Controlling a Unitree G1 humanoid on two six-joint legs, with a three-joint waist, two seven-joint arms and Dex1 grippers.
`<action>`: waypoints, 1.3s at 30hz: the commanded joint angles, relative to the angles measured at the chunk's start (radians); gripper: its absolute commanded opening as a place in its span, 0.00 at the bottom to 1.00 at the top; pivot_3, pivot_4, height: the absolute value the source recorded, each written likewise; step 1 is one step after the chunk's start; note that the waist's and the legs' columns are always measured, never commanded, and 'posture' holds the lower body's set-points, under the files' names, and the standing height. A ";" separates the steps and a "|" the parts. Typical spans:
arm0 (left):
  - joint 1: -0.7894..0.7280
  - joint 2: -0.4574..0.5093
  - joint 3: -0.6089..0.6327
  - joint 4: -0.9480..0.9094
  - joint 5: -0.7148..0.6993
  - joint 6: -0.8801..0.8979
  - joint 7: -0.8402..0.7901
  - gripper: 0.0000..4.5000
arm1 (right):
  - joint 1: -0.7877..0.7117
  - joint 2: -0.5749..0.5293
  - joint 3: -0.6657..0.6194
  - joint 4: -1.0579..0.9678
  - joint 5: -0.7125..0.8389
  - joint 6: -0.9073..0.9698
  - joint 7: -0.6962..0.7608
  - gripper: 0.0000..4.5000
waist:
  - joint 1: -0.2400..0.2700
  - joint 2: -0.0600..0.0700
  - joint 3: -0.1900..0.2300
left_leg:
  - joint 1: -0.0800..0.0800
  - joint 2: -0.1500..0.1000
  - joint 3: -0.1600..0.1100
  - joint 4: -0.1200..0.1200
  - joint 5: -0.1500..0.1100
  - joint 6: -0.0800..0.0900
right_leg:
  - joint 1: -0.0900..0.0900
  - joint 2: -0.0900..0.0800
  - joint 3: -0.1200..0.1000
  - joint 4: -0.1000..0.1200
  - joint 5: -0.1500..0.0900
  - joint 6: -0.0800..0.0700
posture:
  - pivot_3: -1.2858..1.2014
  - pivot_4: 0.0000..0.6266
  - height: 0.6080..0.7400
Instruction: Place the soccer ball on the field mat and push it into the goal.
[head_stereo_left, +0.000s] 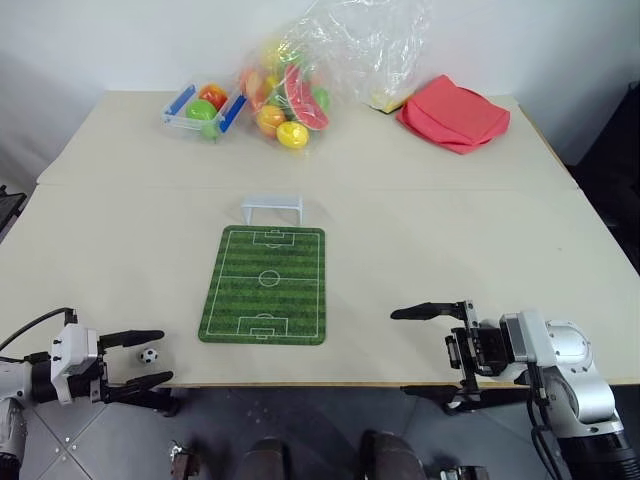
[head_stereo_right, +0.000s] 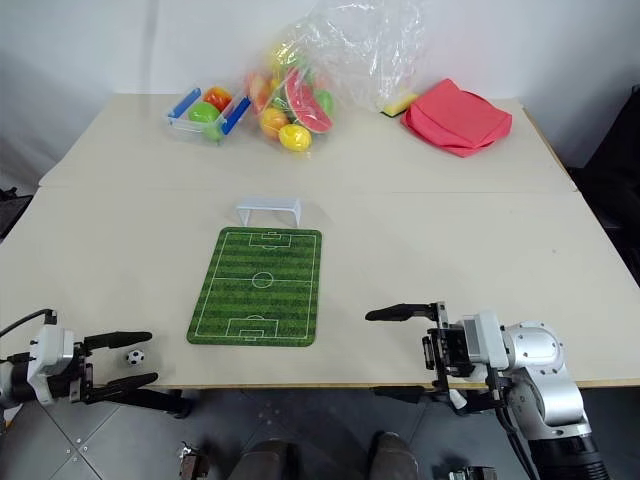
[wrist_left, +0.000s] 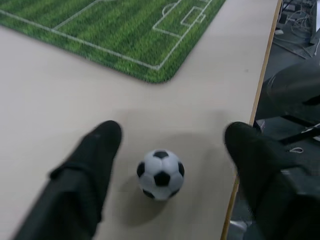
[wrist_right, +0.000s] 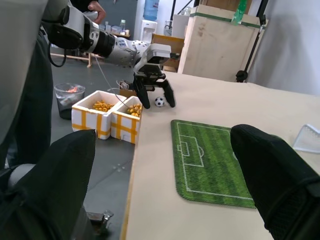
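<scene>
Left claw (head_stereo_left: 140, 358) at the near left corner of the worktop (head_stereo_left: 420, 240), fingers spread either side of the soccer ball (head_stereo_left: 149, 354) — gaps visible on both sides in the left wrist view, so no grip yet. The ball rests on the bare worktop close to the near edge, just beside the field mat (head_stereo_left: 265, 285) but off it.

Right claw (head_stereo_left: 433, 352) hangs at the near right edge, jaws wide apart and holding nothing, well apart from mat and ball.

Mat lies flat mid-worktop, long axis running away from the robot. The goal (head_stereo_left: 272, 208) stands just beyond the mat's far end, mouth facing the pitch.

Progress, by my reading: nothing of the task proper is done. The pick-up is only being set up — the ball has to be gripped, carried onto the mat, released, then pushed the length of the pitch into the goal. Ball sits near the edge; a clumsy close could roll it off.
</scene>
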 joint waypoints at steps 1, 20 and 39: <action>-0.013 0.017 0.009 0.039 0.012 -0.019 0.002 0.51 | -0.011 -0.008 -0.026 -0.009 0.000 -0.012 -0.012 1.00 | 0.000 0.000 0.000 | 0.000 0.000 0.000 0.000 0.000 0.000 | 0.000 0.000 0.000 0.000 0.000 0.000 | 0.52 0.24 1.00; -0.361 -0.136 -0.336 -0.305 0.115 0.266 0.135 0.19 | 0.047 -0.057 -0.118 0.158 -0.028 -0.080 0.032 1.00 | 0.023 0.000 0.000 | 0.000 0.000 0.002 0.004 0.000 0.000 | 0.000 0.001 0.002 0.001 0.001 -0.001 | 0.52 0.24 1.00; -0.402 -0.210 -0.403 -0.143 0.175 0.156 0.128 0.47 | 0.110 -0.026 -0.110 0.084 -0.033 -0.116 -0.052 1.00 | 0.024 0.000 0.000 | -0.001 0.001 0.003 0.005 0.000 0.000 | 0.000 0.002 0.003 0.001 0.001 0.000 | 0.52 0.24 1.00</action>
